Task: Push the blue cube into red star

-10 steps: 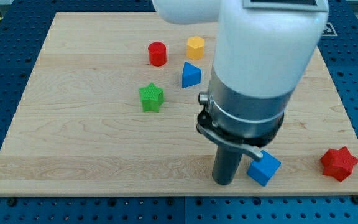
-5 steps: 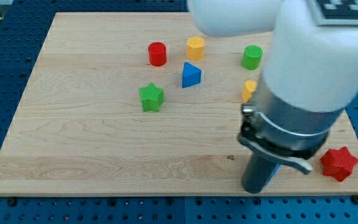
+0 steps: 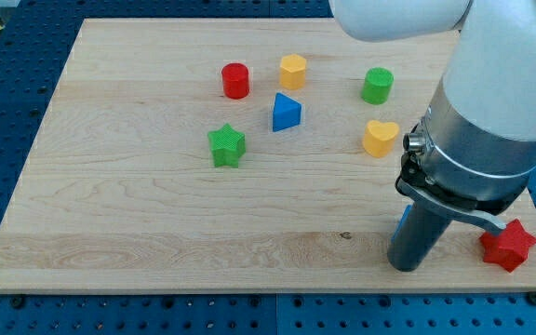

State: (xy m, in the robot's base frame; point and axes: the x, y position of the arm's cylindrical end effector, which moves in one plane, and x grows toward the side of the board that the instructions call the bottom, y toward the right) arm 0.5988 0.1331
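Observation:
My tip (image 3: 405, 267) rests on the board near the view's bottom right edge. The blue cube is almost fully hidden behind the rod; only a thin blue sliver (image 3: 403, 220) shows at the rod's left side. The red star (image 3: 508, 246) lies at the view's bottom right corner, partly covered by the arm's clamp, a short way right of my tip.
A red cylinder (image 3: 235, 81), a yellow hexagonal block (image 3: 292, 71) and a green cylinder (image 3: 377, 86) stand near the view's top. A blue triangular block (image 3: 286, 113), a green star (image 3: 226, 146) and a yellow heart (image 3: 380, 138) lie mid-board. The arm's white body fills the view's upper right.
My tip and the arm have moved steadily to the view's right along the bottom edge. The blue cube went with them and is now hidden behind the rod, close to the red star.

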